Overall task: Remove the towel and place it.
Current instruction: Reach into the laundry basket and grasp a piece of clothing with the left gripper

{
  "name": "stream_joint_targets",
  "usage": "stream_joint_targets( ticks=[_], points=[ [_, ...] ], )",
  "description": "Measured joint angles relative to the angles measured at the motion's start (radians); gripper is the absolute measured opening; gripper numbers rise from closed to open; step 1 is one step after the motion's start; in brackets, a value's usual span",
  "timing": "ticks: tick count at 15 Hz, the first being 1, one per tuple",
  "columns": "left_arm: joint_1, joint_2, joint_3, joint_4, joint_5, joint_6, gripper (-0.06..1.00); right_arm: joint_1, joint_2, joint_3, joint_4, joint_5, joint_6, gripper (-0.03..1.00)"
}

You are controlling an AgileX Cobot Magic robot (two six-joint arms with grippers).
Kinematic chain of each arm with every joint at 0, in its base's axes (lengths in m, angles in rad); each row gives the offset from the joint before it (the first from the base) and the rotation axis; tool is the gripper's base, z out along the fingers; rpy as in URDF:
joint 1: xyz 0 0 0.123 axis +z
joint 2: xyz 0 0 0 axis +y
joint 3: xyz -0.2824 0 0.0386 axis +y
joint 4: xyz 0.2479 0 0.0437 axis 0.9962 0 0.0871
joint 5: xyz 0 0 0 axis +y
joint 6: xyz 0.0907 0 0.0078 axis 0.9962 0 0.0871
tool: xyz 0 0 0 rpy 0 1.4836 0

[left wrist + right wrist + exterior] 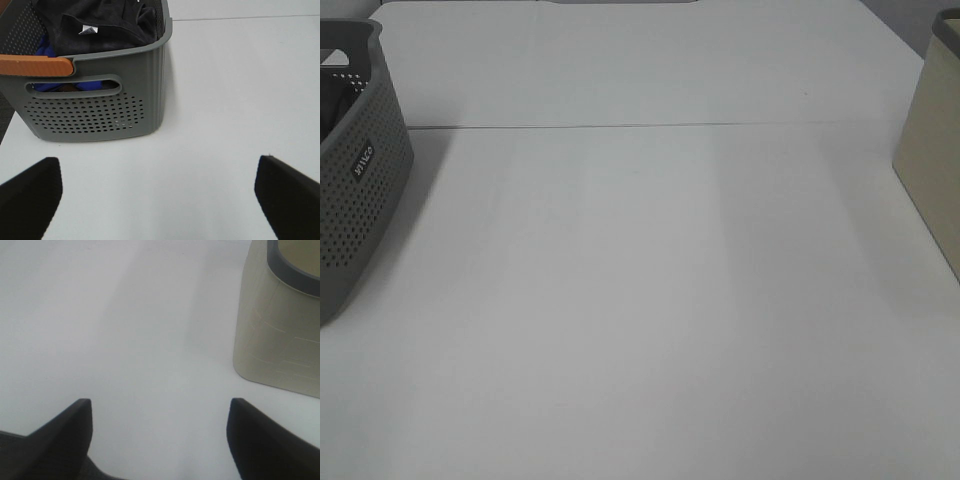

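The dark charcoal towel [97,25] lies crumpled inside the grey perforated basket [90,112], over some blue cloth [47,52]. That basket [355,170] stands at the table's left edge in the high view, where the towel is barely visible. My left gripper [157,195] is open, its black fingers [30,197] wide apart over bare table a short way in front of the basket. My right gripper [160,435] is also open with nothing between its fingers, beside the beige bin. Neither gripper shows in the high view.
A beige bin [932,150] with a dark rim stands at the table's right edge, seen close in the right wrist view [280,335]. The basket has an orange handle [35,65]. A seam [650,125] runs across the white table.
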Motion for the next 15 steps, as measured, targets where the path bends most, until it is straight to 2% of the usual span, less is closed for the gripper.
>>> stream_joint_targets(
  ticks=[15],
  points=[
    [0.000, 0.000, 0.000, -0.001, 0.000, 0.000, 0.99, 0.000, 0.000, 0.000, 0.000, 0.000, 0.000, 0.73]
  ],
)
